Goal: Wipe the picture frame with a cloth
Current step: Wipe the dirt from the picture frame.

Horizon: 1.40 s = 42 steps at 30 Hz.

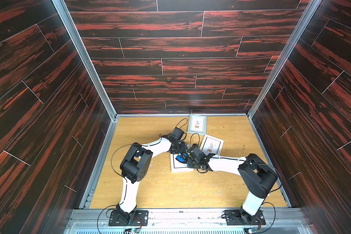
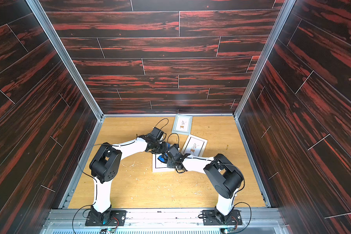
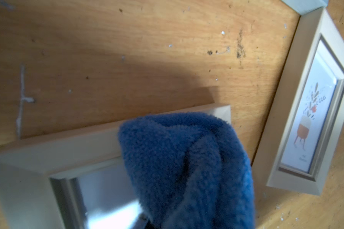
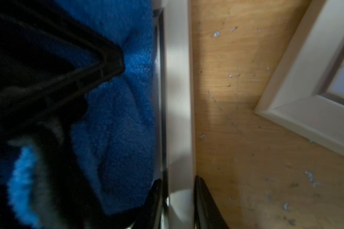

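Elbows are raised on both arms, and the forearms are brought in low over the middle of the table [image 1: 170, 188] until the wrists almost meet. The left arm [image 1: 134, 162] is based at seven o'clock and reached toward one o'clock. The right arm [image 1: 257, 178] is based at five o'clock and angled toward eleven.

The left gripper [image 1: 180, 152] is pointed down, jaws drawn nearly together, and the cloth [image 1: 180, 158] is bunched in them. In the left wrist view its blue pile [image 3: 187, 158] is draped over a corner rail and part of the glass of the picture frame [image 3: 54, 152], which is laid flat at the centre of the table.

The right gripper [image 4: 179, 198] is narrowed onto that frame's white side rail [image 4: 179, 79], which is pinched between its black fingers [image 4: 205, 202], one outside, one on the glass side.

A second frame [image 1: 211, 144] is seen just beside it at one o'clock, and a third frame [image 1: 197, 124] at twelve, by the back wall.
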Each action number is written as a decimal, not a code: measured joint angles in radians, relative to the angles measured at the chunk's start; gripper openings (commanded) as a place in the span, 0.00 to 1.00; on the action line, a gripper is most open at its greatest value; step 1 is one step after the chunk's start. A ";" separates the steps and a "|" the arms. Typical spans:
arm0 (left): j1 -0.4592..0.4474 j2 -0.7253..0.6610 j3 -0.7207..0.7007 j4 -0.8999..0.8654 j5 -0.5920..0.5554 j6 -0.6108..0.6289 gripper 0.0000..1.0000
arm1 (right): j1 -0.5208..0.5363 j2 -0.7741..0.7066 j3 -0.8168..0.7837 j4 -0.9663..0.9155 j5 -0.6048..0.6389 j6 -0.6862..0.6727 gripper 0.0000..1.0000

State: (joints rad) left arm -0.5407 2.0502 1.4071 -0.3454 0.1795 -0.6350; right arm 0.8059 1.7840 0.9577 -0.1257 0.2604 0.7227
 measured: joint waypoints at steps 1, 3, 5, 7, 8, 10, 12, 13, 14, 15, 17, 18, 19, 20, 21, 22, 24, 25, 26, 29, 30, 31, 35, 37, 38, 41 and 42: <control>0.020 -0.017 -0.027 0.002 0.000 0.003 0.00 | 0.000 0.000 0.000 0.000 0.001 0.000 0.00; 0.066 -0.059 -0.073 -0.006 -0.009 0.011 0.00 | 0.000 0.000 0.000 0.000 0.002 0.000 0.00; 0.096 -0.101 -0.101 -0.018 -0.018 0.017 0.00 | 0.002 0.000 0.001 0.007 -0.001 -0.005 0.00; 0.112 -0.136 -0.116 -0.040 -0.045 0.019 0.00 | 0.002 0.000 0.001 0.000 -0.001 -0.005 0.00; 0.109 -0.144 -0.116 -0.055 -0.059 0.019 0.00 | 0.001 0.000 0.001 -0.002 0.001 -0.005 0.00; 0.077 -0.150 -0.116 -0.076 -0.080 0.019 0.00 | 0.000 0.000 0.001 -0.003 0.003 -0.004 0.00; 0.029 -0.150 -0.122 -0.082 -0.080 0.016 0.00 | 0.000 0.000 0.003 -0.006 0.003 -0.005 0.00; 0.005 -0.150 -0.128 -0.081 -0.076 0.013 0.00 | 0.000 0.000 0.003 -0.006 0.004 -0.004 0.00; -0.014 -0.150 -0.132 -0.081 -0.071 0.010 0.00 | 0.000 0.000 0.003 -0.006 0.005 -0.004 0.00; -0.035 -0.150 -0.138 -0.082 -0.062 0.006 0.00 | 0.000 0.000 0.003 -0.007 0.004 -0.004 0.00; -0.061 -0.153 -0.154 -0.079 -0.052 0.000 0.00 | 0.000 0.000 0.003 -0.008 0.005 -0.004 0.00; -0.062 -0.158 -0.172 -0.071 -0.050 -0.002 0.00 | 0.000 0.000 0.003 -0.009 0.005 -0.004 0.00; -0.057 -0.167 -0.193 -0.060 -0.048 -0.005 0.00 | 0.000 0.000 0.003 -0.009 0.005 -0.004 0.00; -0.045 -0.187 -0.227 -0.036 -0.043 -0.011 0.00 | 0.000 0.000 0.003 -0.009 0.005 -0.004 0.00; -0.030 -0.216 -0.262 -0.018 -0.037 -0.016 0.00 | 0.000 0.000 0.003 -0.009 0.005 -0.004 0.00; -0.018 -0.244 -0.288 -0.013 -0.033 -0.019 0.00 | 0.000 0.000 0.003 -0.009 0.005 -0.004 0.00; 0.002 -0.303 -0.315 -0.037 -0.037 -0.018 0.00 | 0.001 0.000 0.003 -0.009 0.006 -0.004 0.00; 0.009 -0.318 -0.320 -0.039 -0.038 -0.019 0.00 | 0.000 0.000 0.003 -0.009 0.006 -0.004 0.00; 0.016 -0.328 -0.325 -0.033 -0.036 -0.021 0.00 | 0.000 0.000 0.003 -0.009 0.005 -0.004 0.00; -0.005 -0.322 -0.331 -0.013 -0.023 -0.045 0.00 | 0.000 0.000 0.003 -0.009 0.005 -0.004 0.00; -0.026 -0.309 -0.331 0.000 -0.017 -0.055 0.00 | 0.000 0.000 0.003 -0.009 0.005 -0.004 0.00; -0.045 -0.296 -0.330 0.014 -0.008 -0.065 0.00 | 0.000 0.000 0.003 -0.009 0.005 -0.004 0.00; -0.099 -0.248 -0.330 0.073 0.027 -0.113 0.00 | 0.000 0.000 0.003 -0.010 0.006 -0.003 0.00; -0.098 -0.248 -0.330 0.080 0.029 -0.121 0.00 | 0.000 0.000 0.003 -0.010 0.006 -0.003 0.00; -0.090 -0.251 -0.331 0.080 0.029 -0.122 0.00 | 0.000 0.000 0.003 -0.010 0.006 -0.003 0.00; -0.031 -0.291 -0.375 0.084 0.026 -0.112 0.00 | 0.000 0.000 0.003 -0.010 0.006 -0.003 0.00; -0.002 -0.311 -0.391 0.072 0.026 -0.103 0.00 | 0.000 0.000 0.003 -0.010 0.006 -0.003 0.00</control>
State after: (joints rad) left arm -0.5426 1.7397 1.0161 -0.2729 0.2054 -0.7383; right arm 0.8059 1.7840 0.9607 -0.1352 0.2661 0.7193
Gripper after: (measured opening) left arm 0.170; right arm 0.253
